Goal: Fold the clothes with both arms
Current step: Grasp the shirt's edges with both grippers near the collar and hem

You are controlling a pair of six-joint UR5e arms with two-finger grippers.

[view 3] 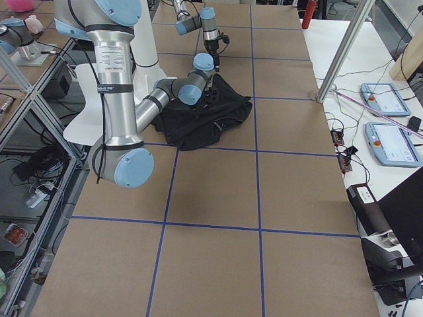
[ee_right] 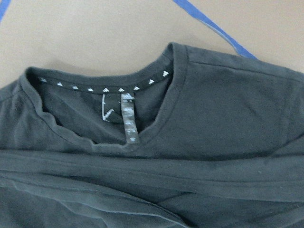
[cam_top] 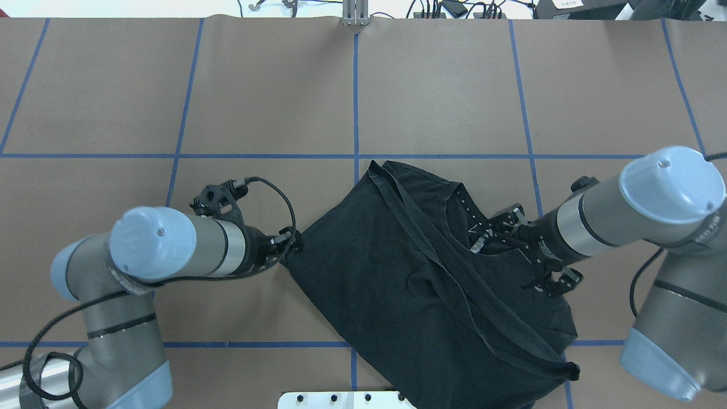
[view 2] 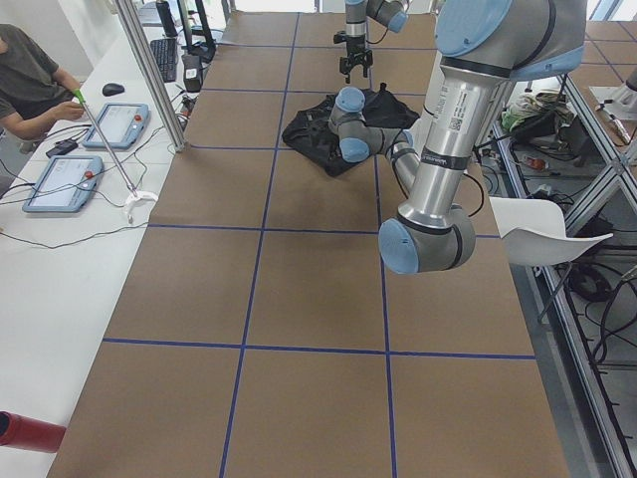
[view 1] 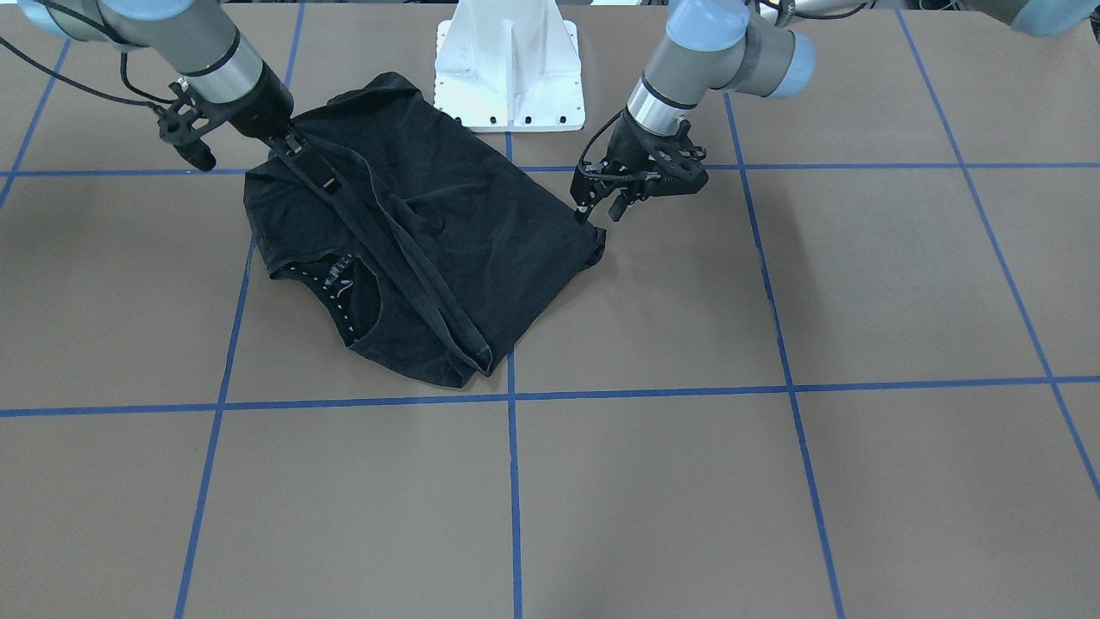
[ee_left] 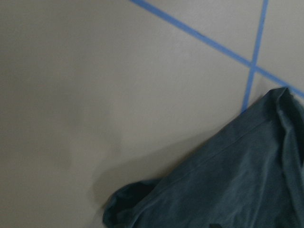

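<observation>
On the table (view 1: 773,516): one T-shirt (view 1: 481,215) (black), two arms (view 1: 206,52) (view 1: 713,60)

A brown table (cam_top: 272,85) is marked into large squares by blue tape lines (cam_top: 356,96). A black T-shirt (cam_top: 397,284) lies flat on it, loosely folded, with a long hem band running slantwise across its top. Seen from overhead, it sits on the near side, mostly right of the middle tape line, covering the crossing of that line with the near crosswise one. Its neck opening faces up on the right. A white bolted pedestal (view 1: 509,77) stands at the near edge, just beside the shirt.
</observation>
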